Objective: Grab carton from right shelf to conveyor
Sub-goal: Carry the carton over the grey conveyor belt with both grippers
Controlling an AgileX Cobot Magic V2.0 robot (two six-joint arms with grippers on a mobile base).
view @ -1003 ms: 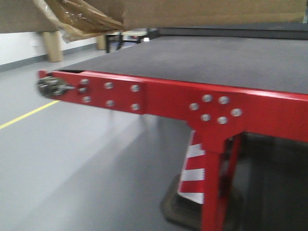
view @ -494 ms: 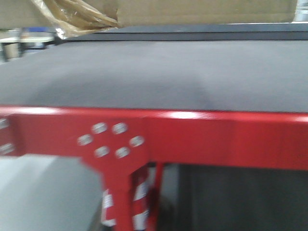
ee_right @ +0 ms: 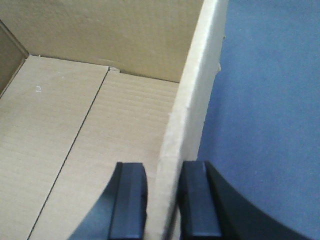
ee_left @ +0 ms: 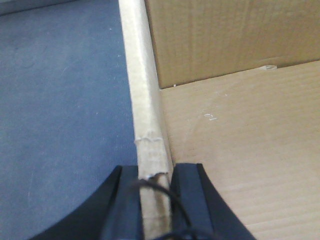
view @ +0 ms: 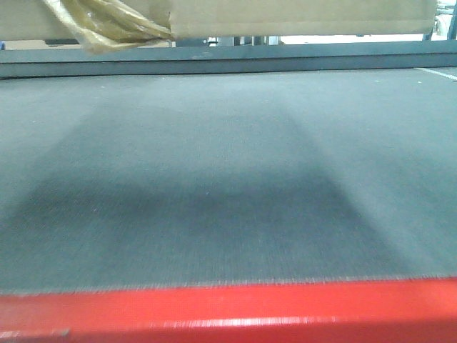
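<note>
The brown carton hangs at the top of the front view, above the dark ribbed conveyor. A crumpled scrap of yellowish tape dangles from its left corner. My left gripper is shut on the carton's left wall, which has a torn rim, and the belt lies below to the left. My right gripper is shut on the right wall of the carton, with belt beneath on the right. The carton's inside is empty. The right shelf is out of view.
The conveyor's red border strip runs along the bottom of the front view. A dark grey rail bounds the far side of the belt, with bright room beyond it. A thin white line marks the belt's far right.
The front view has closed in on the conveyor: the red frame dropped to a strip at the bottom edge, its bolts and leg out of view, and the belt now fills the frame. The carton stays held at the top.
</note>
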